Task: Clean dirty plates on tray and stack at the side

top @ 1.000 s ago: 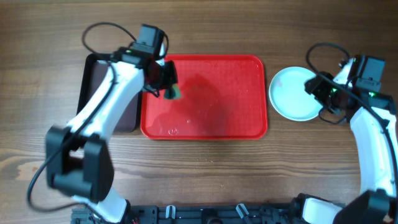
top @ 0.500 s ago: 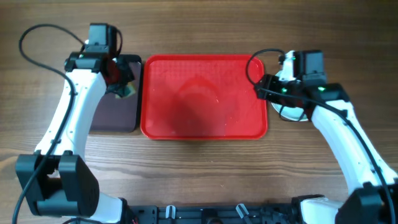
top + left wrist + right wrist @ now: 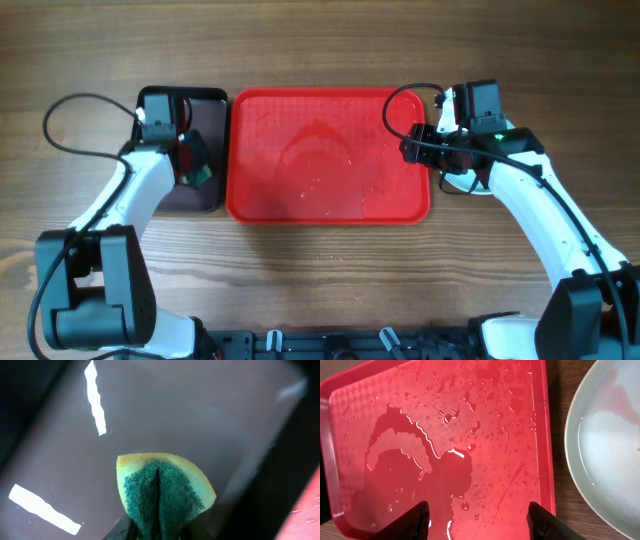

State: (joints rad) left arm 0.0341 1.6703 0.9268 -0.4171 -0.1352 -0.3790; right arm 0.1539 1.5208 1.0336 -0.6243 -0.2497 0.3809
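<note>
The red tray (image 3: 330, 190) lies mid-table, wet with puddles and drops and holding no plates; the right wrist view shows nearly all of it. A pale plate (image 3: 615, 440) sits on the wood just right of the tray, and the overhead view hides most of it under my right arm. My right gripper (image 3: 408, 150) hangs open over the tray's right part with nothing between its fingers (image 3: 477, 517). My left gripper (image 3: 192, 165) is over the black tray (image 3: 205, 105), shut on a folded green-and-yellow sponge (image 3: 162, 490).
The black tray (image 3: 175, 410) stands against the red tray's left side. Cables loop from both arms above the table. Bare wooden tabletop (image 3: 320, 290) runs along the front.
My left arm carried the sponge off the red tray and down over the black tray. My right arm swung from the plate to the red tray's right edge.
</note>
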